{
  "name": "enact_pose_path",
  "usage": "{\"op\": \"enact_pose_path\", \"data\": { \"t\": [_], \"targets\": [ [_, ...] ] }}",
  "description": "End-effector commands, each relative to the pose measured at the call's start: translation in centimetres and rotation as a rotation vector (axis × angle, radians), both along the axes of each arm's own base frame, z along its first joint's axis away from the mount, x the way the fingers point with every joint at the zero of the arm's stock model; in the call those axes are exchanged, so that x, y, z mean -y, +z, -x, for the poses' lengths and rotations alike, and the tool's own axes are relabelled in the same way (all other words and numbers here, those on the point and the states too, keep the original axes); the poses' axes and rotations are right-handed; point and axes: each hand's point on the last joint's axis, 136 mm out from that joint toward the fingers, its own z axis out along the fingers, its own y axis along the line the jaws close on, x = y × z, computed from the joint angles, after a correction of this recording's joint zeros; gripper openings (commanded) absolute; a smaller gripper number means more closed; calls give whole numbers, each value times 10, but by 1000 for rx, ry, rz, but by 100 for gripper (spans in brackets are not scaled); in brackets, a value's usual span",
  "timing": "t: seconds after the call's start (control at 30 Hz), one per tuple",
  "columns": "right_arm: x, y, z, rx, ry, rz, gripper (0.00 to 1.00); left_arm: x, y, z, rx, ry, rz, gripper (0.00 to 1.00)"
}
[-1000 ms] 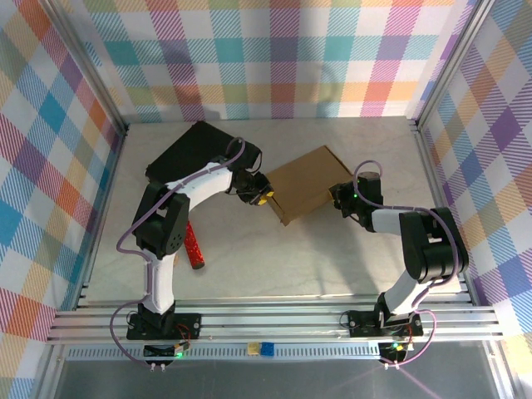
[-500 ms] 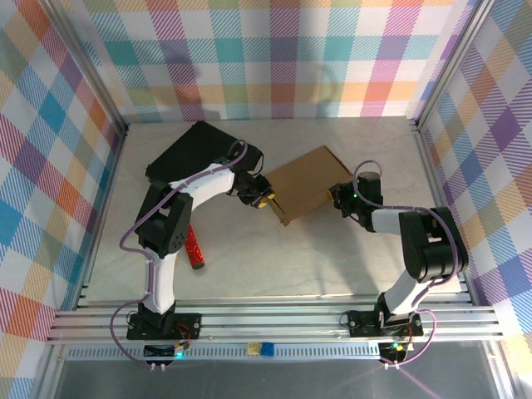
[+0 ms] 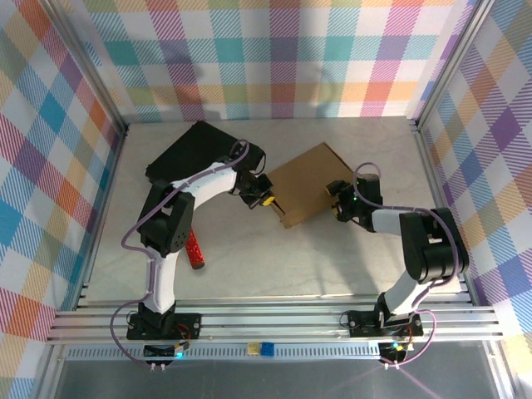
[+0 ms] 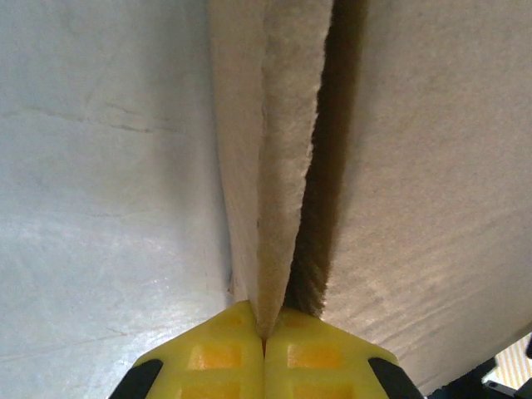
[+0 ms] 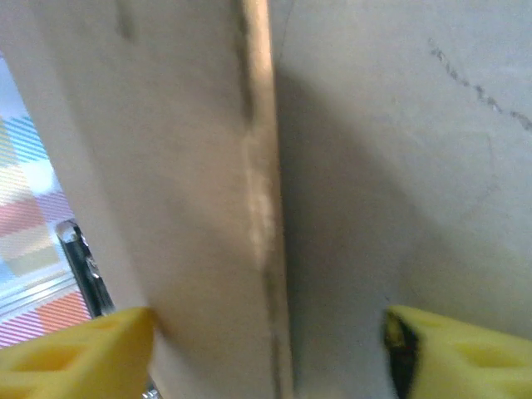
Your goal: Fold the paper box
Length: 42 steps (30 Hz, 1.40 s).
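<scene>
The paper box (image 3: 306, 183) is a brown cardboard piece lying flat mid-table, turned at an angle. My left gripper (image 3: 266, 199) sits at its left corner. In the left wrist view its yellow fingers (image 4: 224, 357) are pressed together, shut, and the tapered edge of a cardboard flap (image 4: 283, 150) ends right at their tips. At the box's right corner is my right gripper (image 3: 339, 202). In the right wrist view it (image 5: 266, 357) is open, with one yellow finger (image 5: 75, 353) on each side of the blurred cardboard edge (image 5: 262, 191).
A black flat case (image 3: 187, 150) lies at the back left, just behind the left arm. A red stick-shaped object (image 3: 194, 248) rests beside the left arm's base link. Checkered walls close in the table on three sides.
The right gripper has opened wide and let go of the box's right corner. The left fingers have closed fully together at the left corner. The box has hardly moved.
</scene>
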Motion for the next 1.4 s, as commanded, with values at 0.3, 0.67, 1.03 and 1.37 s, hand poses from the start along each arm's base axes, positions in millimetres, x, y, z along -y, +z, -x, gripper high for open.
{"op": "enact_pose_path", "data": {
  "t": [0.3, 0.67, 1.03, 1.37],
  "targets": [
    [-4, 82, -11, 181, 159, -100, 93, 17, 54, 13, -169, 10, 321, 0],
    [-10, 98, -25, 231, 226, -95, 82, 21, 75, 25, -217, -38, 390, 0],
    [-10, 89, -37, 184, 256, -53, 73, 21, 80, 30, -220, -51, 402, 0],
    [-11, 91, -40, 168, 191, -9, 58, 24, 83, 29, -215, -52, 424, 0]
  ]
}}
